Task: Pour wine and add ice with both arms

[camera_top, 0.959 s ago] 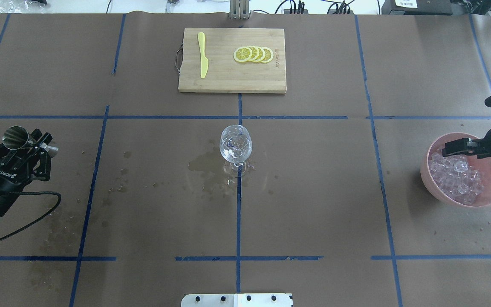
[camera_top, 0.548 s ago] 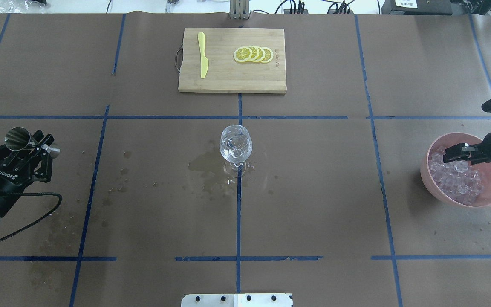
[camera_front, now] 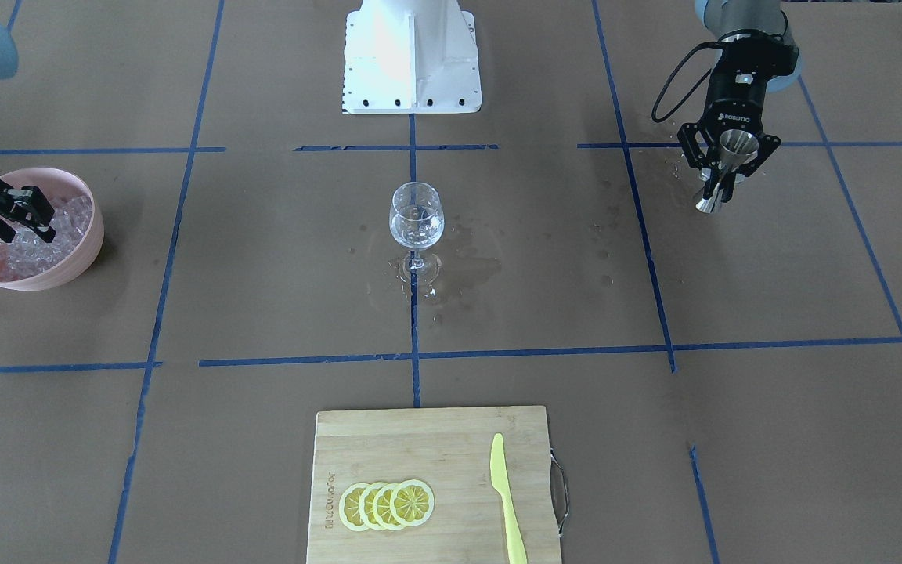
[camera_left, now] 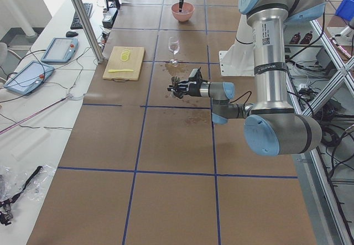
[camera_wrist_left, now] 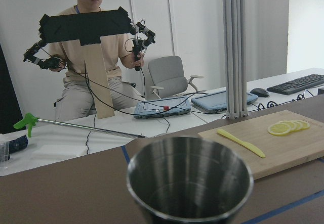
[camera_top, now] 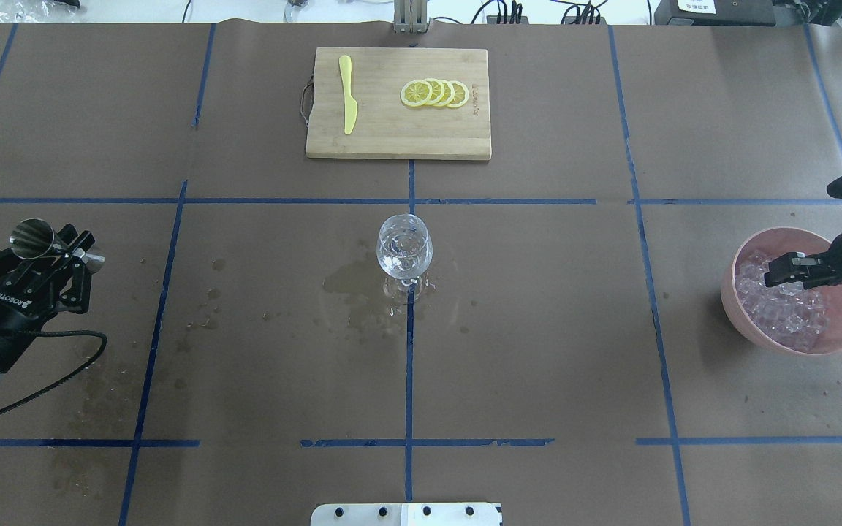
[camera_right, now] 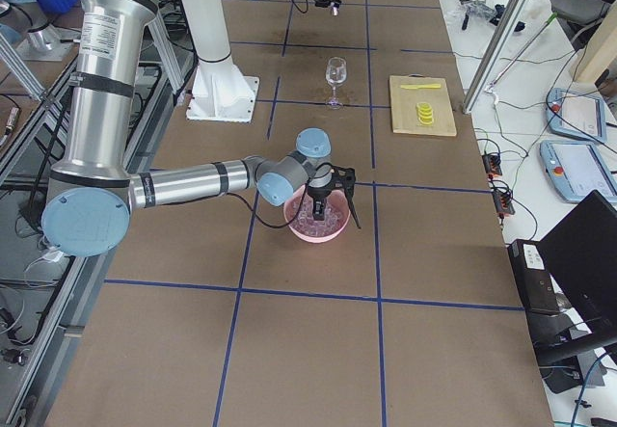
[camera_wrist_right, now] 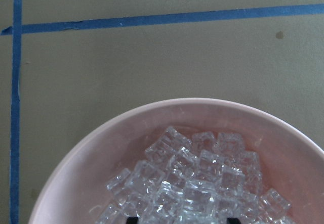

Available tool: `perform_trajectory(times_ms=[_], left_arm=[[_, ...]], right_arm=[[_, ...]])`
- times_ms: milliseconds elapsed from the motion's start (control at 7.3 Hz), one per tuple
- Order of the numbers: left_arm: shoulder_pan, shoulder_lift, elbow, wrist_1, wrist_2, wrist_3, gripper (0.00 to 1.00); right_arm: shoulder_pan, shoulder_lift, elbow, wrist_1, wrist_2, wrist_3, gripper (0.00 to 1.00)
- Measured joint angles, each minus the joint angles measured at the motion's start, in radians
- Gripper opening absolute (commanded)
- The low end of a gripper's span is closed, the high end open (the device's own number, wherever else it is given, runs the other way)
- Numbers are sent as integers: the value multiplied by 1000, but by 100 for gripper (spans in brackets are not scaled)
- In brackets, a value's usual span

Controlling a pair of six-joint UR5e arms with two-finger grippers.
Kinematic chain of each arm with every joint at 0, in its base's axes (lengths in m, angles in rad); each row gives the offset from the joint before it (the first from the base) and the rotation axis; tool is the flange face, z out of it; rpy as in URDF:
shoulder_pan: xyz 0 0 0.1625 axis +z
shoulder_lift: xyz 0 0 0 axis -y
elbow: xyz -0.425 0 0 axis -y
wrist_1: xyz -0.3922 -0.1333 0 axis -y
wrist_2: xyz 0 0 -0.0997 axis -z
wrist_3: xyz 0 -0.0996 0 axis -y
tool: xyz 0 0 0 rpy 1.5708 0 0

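Quick rundown of this one. The left black two-finger gripper [camera_top: 63, 252] is clamped on the narrow waist of a shiny double-ended steel measuring cup [camera_top: 32, 238], held roughly upright above the brown paper-covered table with blue tape lines [camera_top: 538, 329], out on the robot's left side. The left wrist view looks straight at the cup's open mouth and I can't make out any liquid in it.

The clear stemmed wine glass [camera_top: 404, 252] stands upright in the middle of the table, right on a blue tape line, well apart from both grippers. The clear, water-like wine [camera_front: 416, 229] sits low in its bowl (hard to tell how much, it's all transparent). There's a dark wet patch [camera_top: 351, 281] on the paper touching the glass's foot, plus scattered drops toward the left arm.

Over on the right, the round pink bowl [camera_top: 729, 296] holds the heap of clear glassy ice cubes [camera_top: 786, 313]. The right black two-finger gripper [camera_top: 778, 270] points down into the bowl with its fingers spread apart, tips right at the top of the heap. I can't tell if a cube is actually between them.

Far side of the table: a rectangular bamboo cutting board [camera_top: 392, 139] with a yellow plastic knife [camera_top: 348, 95] and a row of overlapping yellow lemon slices [camera_top: 435, 93] on it.
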Motion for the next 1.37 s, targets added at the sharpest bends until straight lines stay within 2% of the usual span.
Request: perform_trajectory(times_ms=[274, 411, 548, 685, 959, 1369], left_arm=[[0, 0, 1, 0, -1, 0, 0], [0, 0, 1, 1, -2, 0, 0], [0, 0, 1, 1, -2, 0, 0], [0, 0, 2, 1, -2, 0, 0], [0, 0, 3, 2, -2, 0, 0], [2, 0, 15, 2, -11, -32, 0]], right_arm=[[0, -7, -2, 1, 1, 0, 42], [0, -9, -2, 1, 2, -1, 26], [0, -9, -3, 0, 2, -1, 4], [1, -9, -3, 0, 2, -3, 0], [5, -11, 3, 2, 1, -10, 0], [34, -56, 94, 7, 14, -14, 0]])
